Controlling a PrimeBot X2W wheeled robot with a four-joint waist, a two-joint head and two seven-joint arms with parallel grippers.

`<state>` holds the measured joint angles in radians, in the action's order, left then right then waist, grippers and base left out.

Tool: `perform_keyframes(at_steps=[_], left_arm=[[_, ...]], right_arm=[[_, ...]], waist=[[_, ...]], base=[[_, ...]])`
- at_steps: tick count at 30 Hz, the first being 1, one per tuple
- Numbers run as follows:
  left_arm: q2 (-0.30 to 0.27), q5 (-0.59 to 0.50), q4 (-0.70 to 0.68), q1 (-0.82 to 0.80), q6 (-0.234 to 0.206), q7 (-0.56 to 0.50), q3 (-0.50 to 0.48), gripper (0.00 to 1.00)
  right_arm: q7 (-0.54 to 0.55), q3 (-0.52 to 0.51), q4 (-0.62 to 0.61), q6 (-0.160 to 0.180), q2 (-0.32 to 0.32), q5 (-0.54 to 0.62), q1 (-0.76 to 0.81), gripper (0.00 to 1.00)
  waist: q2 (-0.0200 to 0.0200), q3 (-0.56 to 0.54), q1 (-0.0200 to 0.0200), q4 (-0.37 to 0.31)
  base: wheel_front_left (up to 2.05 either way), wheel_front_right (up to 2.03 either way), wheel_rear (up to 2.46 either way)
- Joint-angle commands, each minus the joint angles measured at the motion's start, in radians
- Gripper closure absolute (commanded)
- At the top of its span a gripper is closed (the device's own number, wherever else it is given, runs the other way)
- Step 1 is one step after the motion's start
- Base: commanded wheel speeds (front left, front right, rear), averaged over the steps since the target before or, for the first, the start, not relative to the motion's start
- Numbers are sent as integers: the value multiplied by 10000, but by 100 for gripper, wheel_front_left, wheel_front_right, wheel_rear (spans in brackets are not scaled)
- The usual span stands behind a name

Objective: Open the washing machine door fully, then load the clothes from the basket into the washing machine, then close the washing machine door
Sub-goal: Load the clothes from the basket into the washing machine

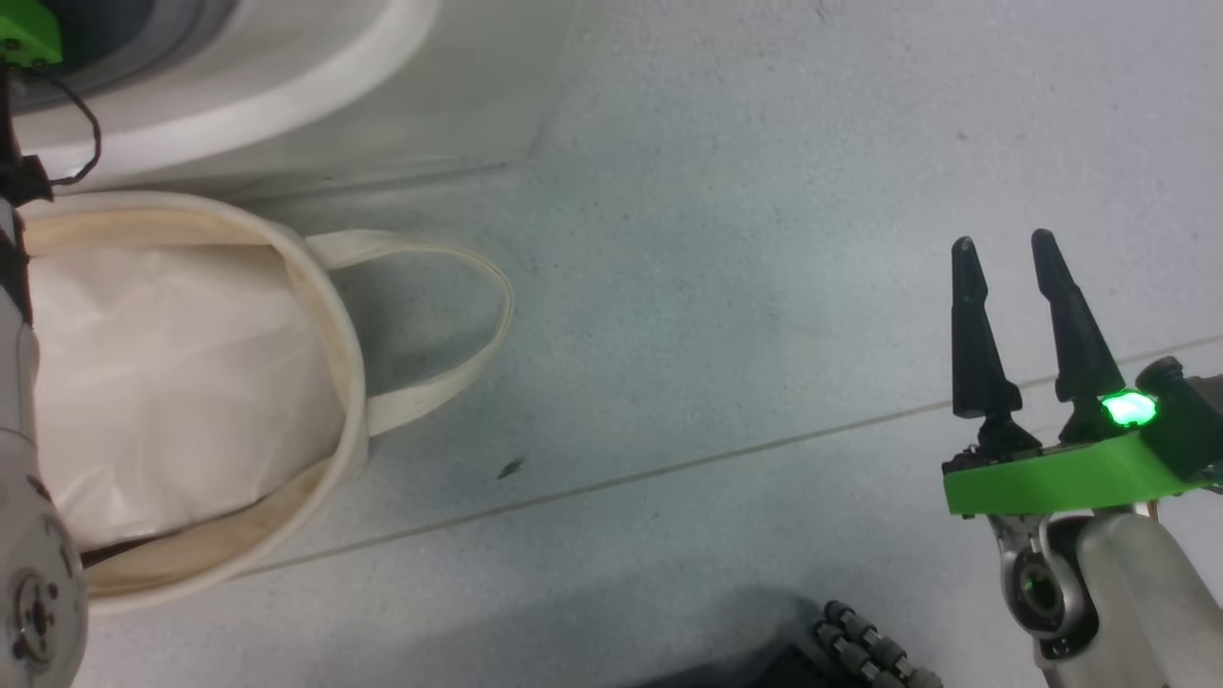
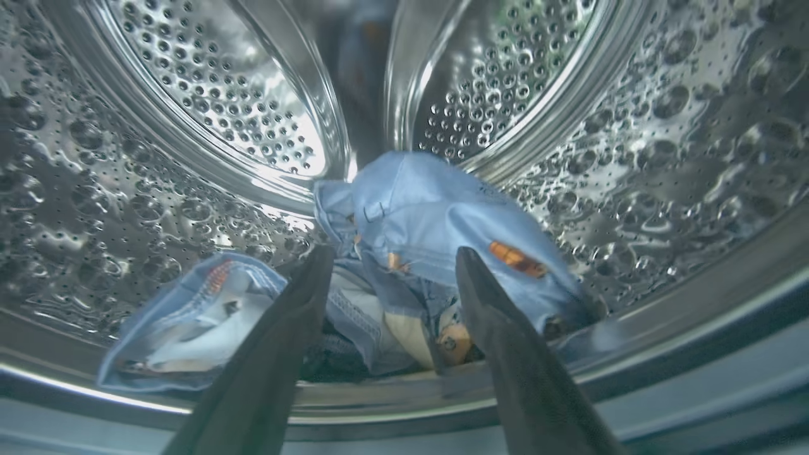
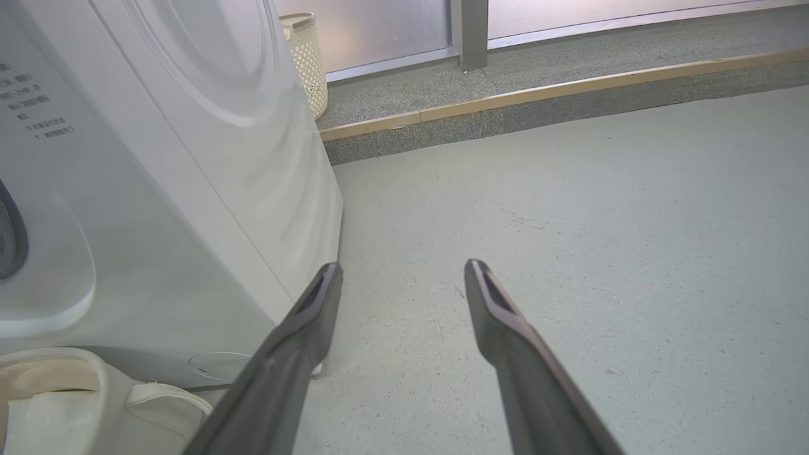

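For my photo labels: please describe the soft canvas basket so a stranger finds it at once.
Find the white washing machine; on the floor at its foot stands the basket, a round cream canvas tub. Soft sides, a long loop handle and a white bundle inside set it apart from the perforated hamper farther back.

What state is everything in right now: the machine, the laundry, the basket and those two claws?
washing machine: open, left gripper reaching into its drum.
clothes: lying loose in the drum, not clamped.
basket: upright on the floor, holding a white bundle.
left gripper: open, holding nothing.
right gripper: open, empty, over the floor.
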<state>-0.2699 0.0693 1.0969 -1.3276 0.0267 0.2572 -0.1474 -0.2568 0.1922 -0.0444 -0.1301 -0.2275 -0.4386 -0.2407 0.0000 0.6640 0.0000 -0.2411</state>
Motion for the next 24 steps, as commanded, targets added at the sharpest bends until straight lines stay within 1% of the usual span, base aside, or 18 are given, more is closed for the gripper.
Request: perform_keyframes(at_steps=[1, 5, 6, 12, 18, 24], left_arm=[[-318, 121, -296, -13, 0, 45, -182, 0], [-116, 237, -713, 757, 100, 45, -290, 0], [24, 317, -943, 1177, 219, 45, -350, 0], [477, 511, -1617, 2438, 588, 45, -495, 0], [790, 686, -2037, 3596, 826, 45, -659, 0], [1257, 912, -3283, 5224, 1010, 45, -668, 0]], right_arm=[[-49, 178, -173, -6, -29, -20, 98, 0], [-49, 319, 20, -6, 74, -100, -65, 0], [-49, 398, 119, -6, 125, -147, -151, 0], [-49, 634, 468, -6, 218, -291, -307, 0], [-49, 834, 758, -6, 212, -395, -340, 0], [-49, 1115, 1039, -6, 24, -470, -232, 0]], waist=[[0, -194, 0, 129], [0, -578, 0, 326], [0, -791, 0, 435], [0, -1464, 0, 846], [0, -2202, 0, 1194], [0, -3267, 0, 1635]], base=[[0, 0, 0], [0, 0, 0], [0, 0, 0], [0, 0, 0], [0, 0, 0], [0, 0, 0]])
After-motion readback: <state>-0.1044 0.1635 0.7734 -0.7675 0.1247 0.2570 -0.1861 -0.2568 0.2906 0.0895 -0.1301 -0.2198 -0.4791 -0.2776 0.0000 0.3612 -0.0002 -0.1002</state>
